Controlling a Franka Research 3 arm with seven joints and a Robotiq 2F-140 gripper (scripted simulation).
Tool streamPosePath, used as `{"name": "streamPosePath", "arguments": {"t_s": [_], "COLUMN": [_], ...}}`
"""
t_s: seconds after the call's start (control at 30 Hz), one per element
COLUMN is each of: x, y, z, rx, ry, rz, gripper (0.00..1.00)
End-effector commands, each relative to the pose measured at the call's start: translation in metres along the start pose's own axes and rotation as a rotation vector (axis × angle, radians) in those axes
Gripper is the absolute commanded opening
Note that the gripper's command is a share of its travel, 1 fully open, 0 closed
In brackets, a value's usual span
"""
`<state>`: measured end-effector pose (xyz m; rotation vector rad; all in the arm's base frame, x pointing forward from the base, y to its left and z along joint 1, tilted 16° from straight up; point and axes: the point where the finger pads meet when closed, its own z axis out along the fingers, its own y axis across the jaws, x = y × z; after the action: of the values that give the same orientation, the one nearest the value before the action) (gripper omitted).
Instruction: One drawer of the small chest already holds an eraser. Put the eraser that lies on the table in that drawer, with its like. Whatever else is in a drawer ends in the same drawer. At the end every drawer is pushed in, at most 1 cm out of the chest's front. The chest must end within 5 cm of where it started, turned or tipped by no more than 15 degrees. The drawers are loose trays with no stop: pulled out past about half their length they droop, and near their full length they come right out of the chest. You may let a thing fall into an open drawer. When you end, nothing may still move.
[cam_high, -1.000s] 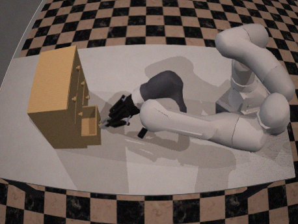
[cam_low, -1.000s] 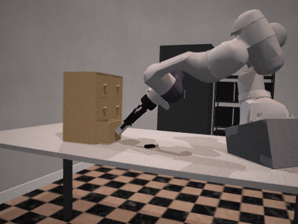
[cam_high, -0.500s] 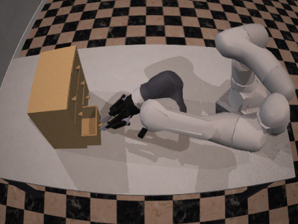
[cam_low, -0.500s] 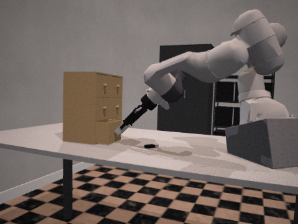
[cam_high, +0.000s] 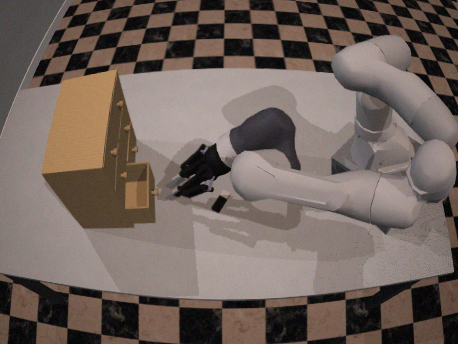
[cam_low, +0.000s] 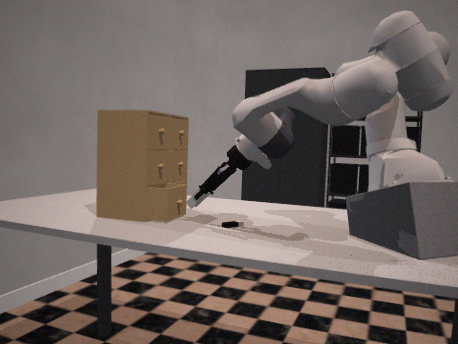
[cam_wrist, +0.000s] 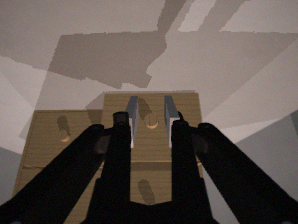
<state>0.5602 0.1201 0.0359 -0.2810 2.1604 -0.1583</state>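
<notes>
The small boxy chest of light-brown, wood-grained material stands upright on the bench. Its front carries small round knobs of the same wood tone, set in two columns.

One open-topped, light-brown rectangular drawer in the bottom row is pulled partly out; the part of its floor visible from above is bare. Its knob sits at the middle of its front. The other drawers look pushed in.

The small black-and-white block-shaped eraser lies flat on the bench, well apart from the drawer's front, its black part nearer the chest and its white end farther away.

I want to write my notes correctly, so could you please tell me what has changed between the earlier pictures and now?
The gripper has moved back from the pulled-out bottom drawer, towards the arm's base. I cannot tell whether it let go of the knob. The drawer, the chest and the table eraser stayed put.
</notes>
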Motion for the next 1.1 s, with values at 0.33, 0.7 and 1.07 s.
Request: {"name": "streamPosePath", "arguments": {"t_s": [0.33, 0.7, 1.07], "x": [0.010, -0.010, -0.013], "y": [0.000, 0.000, 0.001], "z": [-0.020, -0.097, -0.111], "rx": [0.001, 0.001, 0.001], "ry": [-0.006, -0.006, 0.005], "rz": [-0.001, -0.001, -0.001], "gripper": [0.20, 0.20, 0.20]}}
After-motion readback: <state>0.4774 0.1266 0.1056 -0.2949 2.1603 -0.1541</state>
